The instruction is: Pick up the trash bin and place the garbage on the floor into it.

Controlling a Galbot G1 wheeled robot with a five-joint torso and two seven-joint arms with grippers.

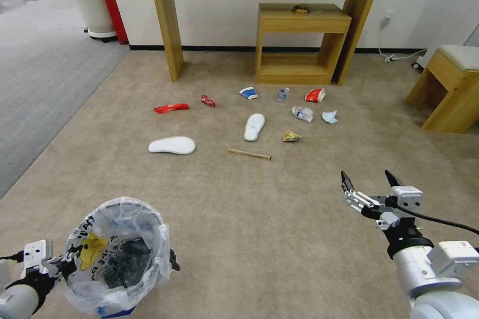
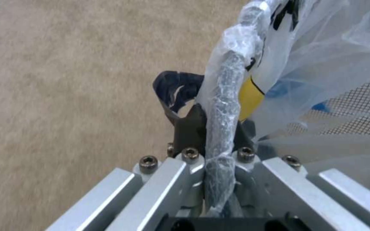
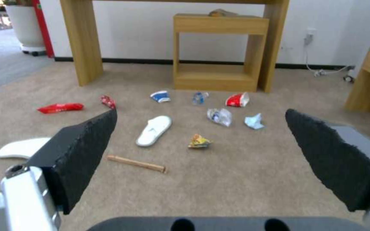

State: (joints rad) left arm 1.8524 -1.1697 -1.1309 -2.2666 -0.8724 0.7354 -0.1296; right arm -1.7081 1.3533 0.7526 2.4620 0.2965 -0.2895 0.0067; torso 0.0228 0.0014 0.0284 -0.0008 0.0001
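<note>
Trash bin [image 1: 119, 254] rim sits clamped in the left gripper [image 2: 219, 128]; right gripper [image 1: 371, 182] spread wide.

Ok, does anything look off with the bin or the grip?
Nothing stands out. The left gripper is shut on the trash bin at its bag-wrapped rim, bin upright. The right gripper hangs open. The garbage, like the wooden stick, lies on the floor.

The trash bin [image 1: 119, 254] hangs at the robot's near left, its rim pinched in the left gripper [image 2: 219, 134]; the right gripper [image 1: 369, 180] hovers spread at the near right. Ahead on the floor [image 1: 279, 219], the stick [image 1: 249, 154] lies nearest, one slipper left of it, the other just behind it and other litter beyond, before the shelf [image 1: 299, 45] by the wall.
</note>
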